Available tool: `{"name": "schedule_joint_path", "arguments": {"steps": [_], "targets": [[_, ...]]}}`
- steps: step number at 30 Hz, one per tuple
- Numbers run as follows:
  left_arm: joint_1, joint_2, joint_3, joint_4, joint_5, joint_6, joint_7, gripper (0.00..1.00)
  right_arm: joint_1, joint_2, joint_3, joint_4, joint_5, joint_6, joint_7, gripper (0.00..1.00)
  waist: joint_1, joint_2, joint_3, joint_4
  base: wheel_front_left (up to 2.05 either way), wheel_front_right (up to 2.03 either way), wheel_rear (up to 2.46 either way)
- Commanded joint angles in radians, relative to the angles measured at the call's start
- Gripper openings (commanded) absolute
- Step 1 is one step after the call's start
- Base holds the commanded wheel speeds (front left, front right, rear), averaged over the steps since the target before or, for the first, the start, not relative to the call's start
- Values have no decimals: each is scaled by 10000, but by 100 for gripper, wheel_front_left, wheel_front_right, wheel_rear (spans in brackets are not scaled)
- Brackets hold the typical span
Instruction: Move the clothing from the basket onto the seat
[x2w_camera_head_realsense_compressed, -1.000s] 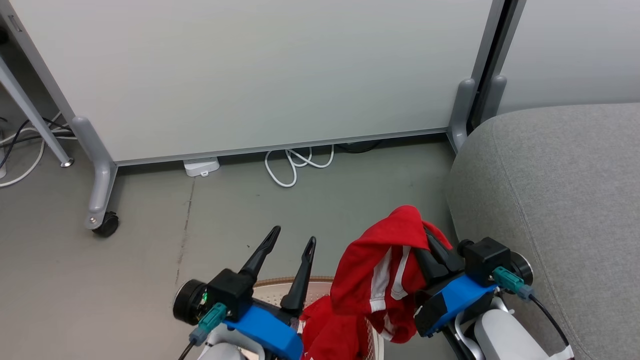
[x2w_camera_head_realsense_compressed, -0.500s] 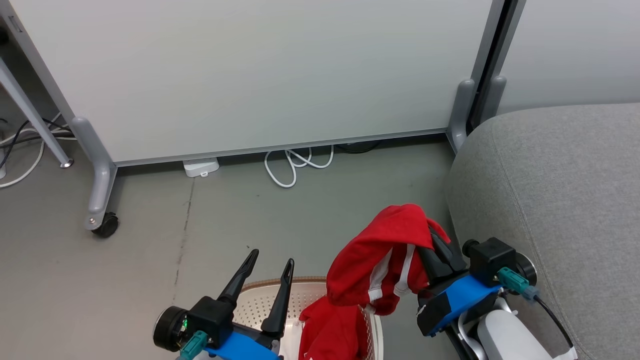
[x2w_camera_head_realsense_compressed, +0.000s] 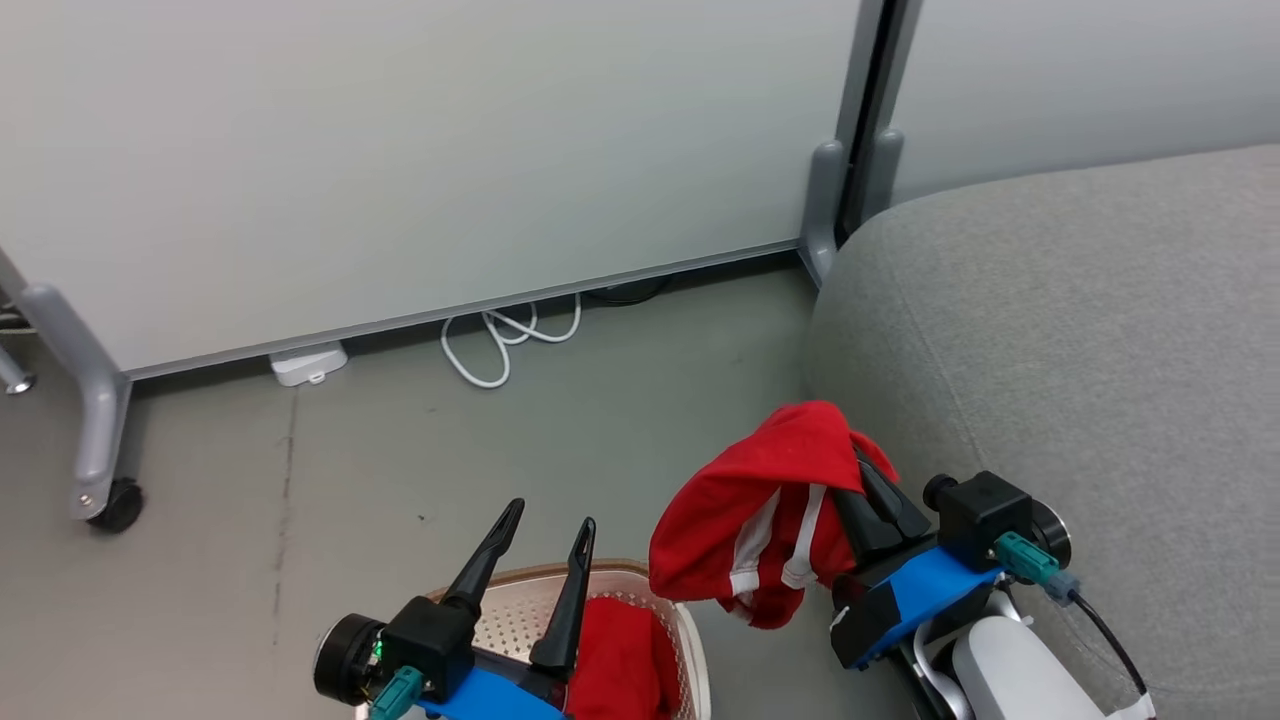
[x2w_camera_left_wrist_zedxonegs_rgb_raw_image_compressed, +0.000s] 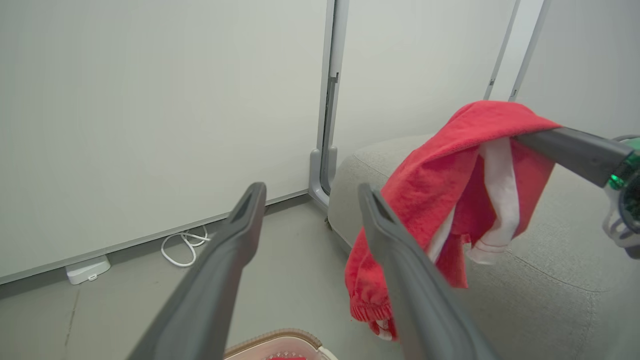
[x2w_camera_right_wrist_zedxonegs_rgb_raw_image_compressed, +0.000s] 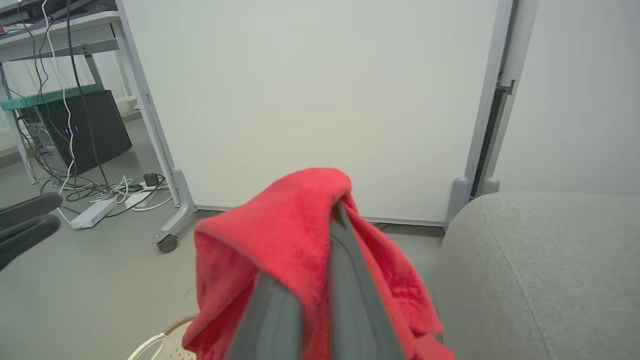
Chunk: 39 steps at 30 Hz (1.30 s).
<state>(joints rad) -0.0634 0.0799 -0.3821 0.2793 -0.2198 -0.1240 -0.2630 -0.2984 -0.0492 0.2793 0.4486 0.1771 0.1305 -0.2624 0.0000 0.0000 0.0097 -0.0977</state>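
Observation:
A bright red jersey with white trim (x2w_camera_head_realsense_compressed: 770, 510) hangs bunched over my right gripper (x2w_camera_head_realsense_compressed: 858, 462), which is shut on it. It is held above the floor, just left of the grey seat (x2w_camera_head_realsense_compressed: 1080, 330). The same jersey (x2w_camera_right_wrist_zedxonegs_rgb_raw_image_compressed: 260, 250) drapes over the right gripper (x2w_camera_right_wrist_zedxonegs_rgb_raw_image_compressed: 332, 220) beside the seat (x2w_camera_right_wrist_zedxonegs_rgb_raw_image_compressed: 540, 260). My left gripper (x2w_camera_head_realsense_compressed: 552, 514) stands open and empty above the basket (x2w_camera_head_realsense_compressed: 640, 572), where more red clothing (x2w_camera_head_realsense_compressed: 620, 655) lies. From the left wrist, the open left gripper (x2w_camera_left_wrist_zedxonegs_rgb_raw_image_compressed: 312, 189) points past the hanging jersey (x2w_camera_left_wrist_zedxonegs_rgb_raw_image_compressed: 440, 185).
White partition panels (x2w_camera_head_realsense_compressed: 400, 150) on grey castor feet (x2w_camera_head_realsense_compressed: 115, 505) stand behind. A white cable coil (x2w_camera_head_realsense_compressed: 500, 345) and a white adapter (x2w_camera_head_realsense_compressed: 308, 362) lie at their base. A dark computer box (x2w_camera_right_wrist_zedxonegs_rgb_raw_image_compressed: 75, 130) and cables sit far left.
The head camera has turned right, bringing more of the seat into view. The held jersey now hangs free of the basket. My left gripper has dropped back lower over the basket.

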Motion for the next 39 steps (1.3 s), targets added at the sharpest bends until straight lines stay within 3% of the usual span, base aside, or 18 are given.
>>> {"name": "schedule_joint_path", "arguments": {"steps": [1, 12, 21, 39], "targets": [[15, -25, 30, -28, 14, -58, -26, 100, -37, -23, 16, -61, 11, 5, -37, 0, 0, 0, 50, -463, 0, 0, 0], [-286, -15, -87, -24, -31, -66, -27, 100, -93, -23, 5, -83, 33, 5, -37, 0, 0, 0, 344, -2340, 0, 0, 0], [-483, 83, -283, -73, -76, -67, -27, 100, -39, -23, -112, -223, 73, 5, -36, 0, 0, 0, 616, -3291, 0, 0, 0], [-544, 206, -384, -42, -87, -69, -27, 100, 47, -21, -113, -348, 232, 5, -37, 0, 0, 0, 732, -4133, 0, 0, 0]]}}
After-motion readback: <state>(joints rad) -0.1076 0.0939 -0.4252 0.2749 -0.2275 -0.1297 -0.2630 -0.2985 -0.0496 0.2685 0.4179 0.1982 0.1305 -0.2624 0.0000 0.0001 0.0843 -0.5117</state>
